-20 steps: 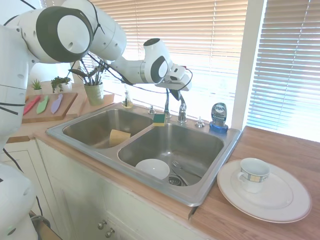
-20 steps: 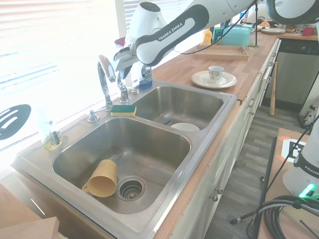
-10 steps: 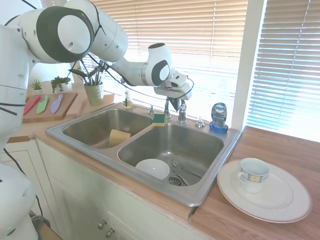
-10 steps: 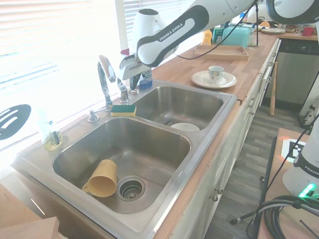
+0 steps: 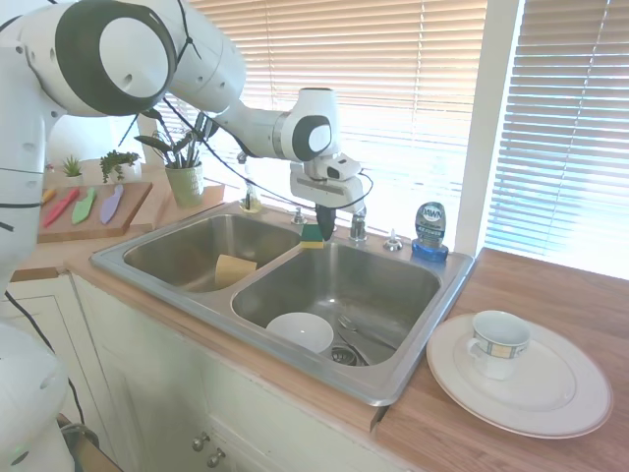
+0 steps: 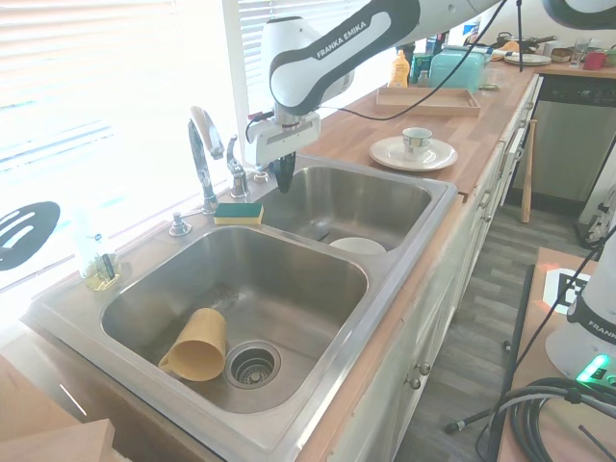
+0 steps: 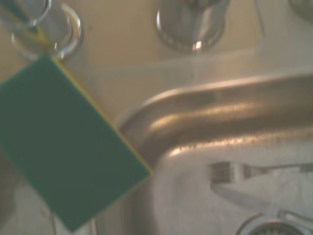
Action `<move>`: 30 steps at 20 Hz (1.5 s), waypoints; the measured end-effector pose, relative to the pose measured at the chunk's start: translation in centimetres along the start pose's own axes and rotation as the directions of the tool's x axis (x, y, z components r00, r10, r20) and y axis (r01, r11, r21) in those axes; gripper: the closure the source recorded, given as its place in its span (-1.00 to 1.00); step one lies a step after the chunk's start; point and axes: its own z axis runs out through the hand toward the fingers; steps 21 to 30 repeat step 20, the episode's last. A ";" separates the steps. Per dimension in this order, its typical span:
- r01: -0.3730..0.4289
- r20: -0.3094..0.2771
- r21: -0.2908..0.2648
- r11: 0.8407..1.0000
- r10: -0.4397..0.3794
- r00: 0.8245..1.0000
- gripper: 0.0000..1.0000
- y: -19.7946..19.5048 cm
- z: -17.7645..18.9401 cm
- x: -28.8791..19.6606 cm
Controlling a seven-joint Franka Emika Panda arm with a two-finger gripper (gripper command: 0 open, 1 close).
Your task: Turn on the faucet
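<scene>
A: Which step is the arm on?

B: The approach, I'd say. The claw points straight down over the back rim of the sink, just beside the faucet, and touches nothing I can make out.

A: Is the claw open?

B: No, it is closed. The fingers read as one dark wedge in both outside views, with nothing seen between them.

A: Where exactly is the faucet?

B: At the rear of the sink, on the strip between the two basins. The arched spout rises by the window, and the short lever handle stands between the spout and the claw.

A: So what does the next move call for?

B: Probably a short sideways shift toward the handle, then a push or lift on it. The green sponge lies on the divider just below, so the fingers need to stay clear of it.

A: And the surroundings?

B: A kitchen with a wooden countertop under bright blinds. A blue soap bottle stands at the sink's back corner, a cup on a plate sits further along, a white bowl and a fork lie in one basin, and a yellow cup in the other.
</scene>
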 end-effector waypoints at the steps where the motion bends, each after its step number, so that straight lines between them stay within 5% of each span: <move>1: 0.002 0.010 -0.007 1.000 -0.001 1.000 1.00 0.9 0.0 -0.8; 10: 0.004 0.047 -0.019 1.000 -0.004 0.999 1.00 9.8 0.1 -7.7; 11: 0.005 0.048 -0.018 1.000 -0.004 0.999 -1.00 10.5 0.2 -8.3; 30: -0.006 0.062 -0.016 1.000 0.007 0.998 -1.00 13.3 0.5 -10.5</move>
